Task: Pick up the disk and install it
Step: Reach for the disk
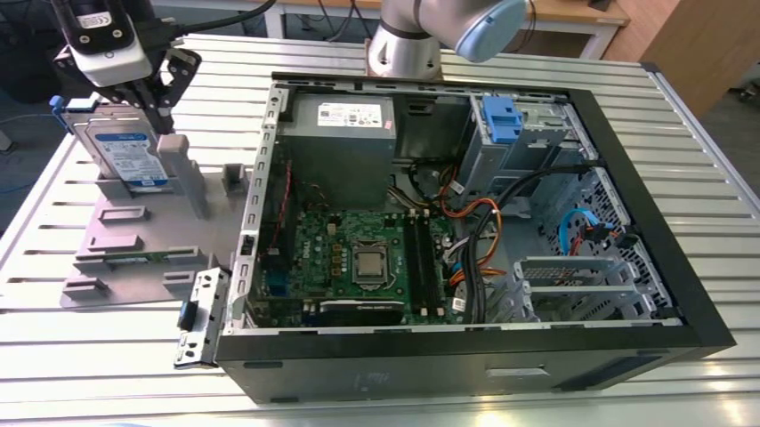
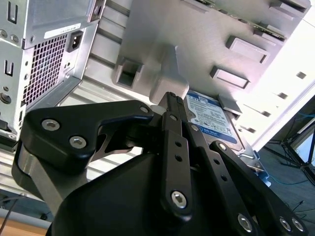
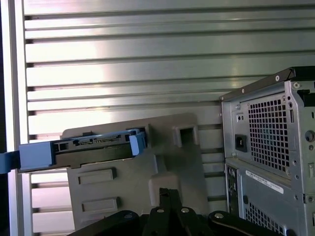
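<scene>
Gripper (image 1: pixel 152 111) jaws look closed, empty, just above disk (image 1: pixel 125 151). Disk stands on edge in grey fixture (image 1: pixel 131 258), near bench edge at the exterior view's left. Judged stiff, heavyish, shock-sensitive; grip across flat faces nr top edge.

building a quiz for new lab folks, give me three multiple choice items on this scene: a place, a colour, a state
1. In the exterior view, where is the disk?
A inside the computer case
B on the grey fixture, the exterior view's left of the case
C right of the case

2. The disk's carrier frame is?
A red
B blue
C yellow

3. The computer case is?
A open-sided
B closed
C upside down

1 B, it stands on edge in the fixture.
2 B, blue ends show in the first wrist view.
3 A, the motherboard is exposed.
</scene>
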Available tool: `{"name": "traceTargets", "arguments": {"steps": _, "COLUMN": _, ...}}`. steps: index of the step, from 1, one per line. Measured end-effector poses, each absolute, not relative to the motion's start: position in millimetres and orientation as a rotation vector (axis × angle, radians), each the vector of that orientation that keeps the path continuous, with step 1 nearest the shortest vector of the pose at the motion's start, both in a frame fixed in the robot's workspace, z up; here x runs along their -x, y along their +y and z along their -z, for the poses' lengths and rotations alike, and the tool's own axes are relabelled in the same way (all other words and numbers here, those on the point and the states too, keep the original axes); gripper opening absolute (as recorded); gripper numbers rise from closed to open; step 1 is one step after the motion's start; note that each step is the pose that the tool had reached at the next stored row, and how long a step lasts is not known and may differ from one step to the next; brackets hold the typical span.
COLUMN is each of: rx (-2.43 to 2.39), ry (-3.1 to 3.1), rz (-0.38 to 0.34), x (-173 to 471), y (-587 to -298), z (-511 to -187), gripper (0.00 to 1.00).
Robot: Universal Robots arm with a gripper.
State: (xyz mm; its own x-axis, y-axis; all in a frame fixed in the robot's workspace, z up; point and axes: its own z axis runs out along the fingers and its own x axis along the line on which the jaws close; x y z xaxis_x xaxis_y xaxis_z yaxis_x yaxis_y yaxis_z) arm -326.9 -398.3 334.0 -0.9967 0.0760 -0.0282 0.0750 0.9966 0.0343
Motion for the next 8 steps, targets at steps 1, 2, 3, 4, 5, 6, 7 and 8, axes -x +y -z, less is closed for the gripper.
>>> {"name": "traceTargets", "arguments": {"steps": 1, "rx": -0.117, "ry": 3.109, "rz": -0.052, "x": 327.4, "y": -398.3, "z": -333.9, "gripper": 0.11}}
{"name": "traceTargets", "arguments": {"steps": 2, "rx": -0.117, "ry": 3.109, "rz": -0.052, "x": 327.8, "y": -398.3, "z": -333.9, "gripper": 0.11}}
{"name": "traceTargets", "arguments": {"steps": 3, "rx": -0.118, "ry": 3.109, "rz": -0.052, "x": 328.2, "y": -398.3, "z": -333.9, "gripper": 0.11}}
{"name": "traceTargets", "arguments": {"steps": 4, "rx": -0.118, "ry": 3.109, "rz": -0.052, "x": 328.7, "y": -398.3, "z": -333.9, "gripper": 0.11}}
{"name": "traceTargets", "arguments": {"steps": 5, "rx": -0.118, "ry": 3.109, "rz": -0.052, "x": 329.2, "y": -398.3, "z": -333.9, "gripper": 0.11}}
{"name": "traceTargets", "arguments": {"steps": 6, "rx": -0.118, "ry": 3.109, "rz": -0.052, "x": 329.6, "y": -398.3, "z": -333.8, "gripper": 0.11}}
{"name": "traceTargets", "arguments": {"steps": 7, "rx": -0.118, "ry": 3.109, "rz": -0.052, "x": 330.1, "y": -398.3, "z": -333.8, "gripper": 0.11}}
{"name": "traceTargets", "arguments": {"steps": 8, "rx": -0.118, "ry": 3.109, "rz": -0.052, "x": 330.6, "y": -398.3, "z": -333.8, "gripper": 0.11}}
